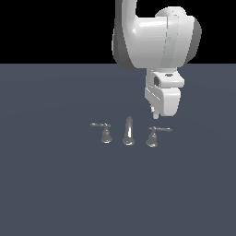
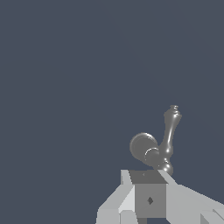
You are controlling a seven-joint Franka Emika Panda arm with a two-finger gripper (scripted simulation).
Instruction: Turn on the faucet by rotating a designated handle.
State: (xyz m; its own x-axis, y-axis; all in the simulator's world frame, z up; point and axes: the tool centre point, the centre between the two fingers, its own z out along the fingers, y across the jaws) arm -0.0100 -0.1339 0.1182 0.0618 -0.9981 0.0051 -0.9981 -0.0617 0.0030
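The chrome faucet stands on the floor as three pieces. A slim upright spout (image 1: 128, 131) is in the middle. The handle (image 1: 152, 137) is on the exterior view's right, its thin lever (image 1: 162, 129) pointing right. A twin handle (image 1: 106, 134) is on the left, its lever pointing left. My gripper (image 1: 155, 113) hangs just above and slightly behind the right handle, not touching it, and its fingers look shut and empty. In the wrist view the handle (image 2: 144, 148) with its lever (image 2: 170, 127) lies just past my gripper (image 2: 144, 176).
A flat dark grey-blue floor (image 1: 55, 184) surrounds the faucet set. The arm's white wrist and forearm (image 1: 152, 41) rise above the right handle.
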